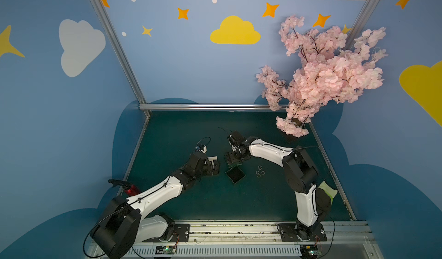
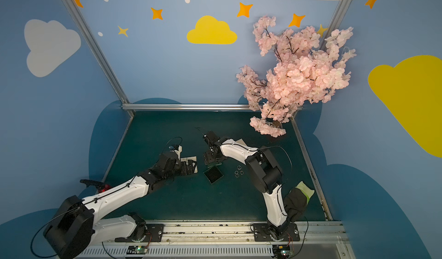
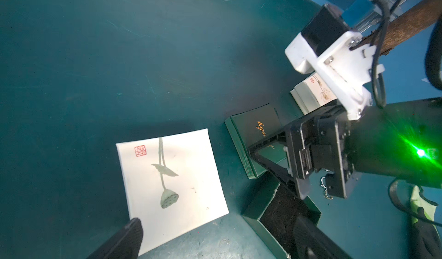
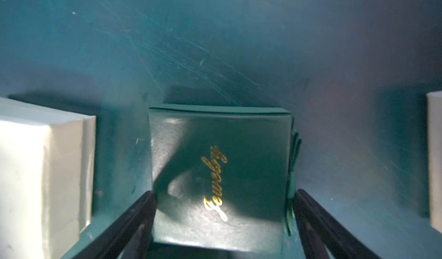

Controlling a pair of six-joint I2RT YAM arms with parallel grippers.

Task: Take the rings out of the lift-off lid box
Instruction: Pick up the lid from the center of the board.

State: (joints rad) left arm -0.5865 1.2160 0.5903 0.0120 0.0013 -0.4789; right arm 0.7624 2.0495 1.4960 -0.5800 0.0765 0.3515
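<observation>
My right gripper (image 4: 224, 194): pointed down, jaws spread wide and straddling the lid (image 4: 220, 150), a dark green square with gold script that sits top side up on the table (image 1: 215, 202); I cannot tell whether the jaws press on its sides. My left gripper (image 3: 218, 222): released, jaws fully apart, holding nothing, hovering over a white box (image 3: 172, 186) printed with a grey lotus pod and a red seal. The green box (image 1: 235, 174): lid off, dark lining showing, set on the table just beside the lid on the side nearer my bases. The rings (image 1: 260, 171): four thin silvery hoops in a tight cluster on the bare table, outside the green box and just beside it on my right, near the elbow of my right arm; they show in both top views, and in the left wrist view two of them peek out from behind my right gripper. A second white box (image 3: 308, 97): beyond the lid, partly hidden by my right wrist's camera mount. Farther out, a pink blossom branch (image 1: 323, 78) over the far right corner, a dark glove with a yellow-green cuff (image 2: 299, 198) by my right arm's base, and a black and red tool (image 1: 123, 186) at the table's left edge beside my left arm.
</observation>
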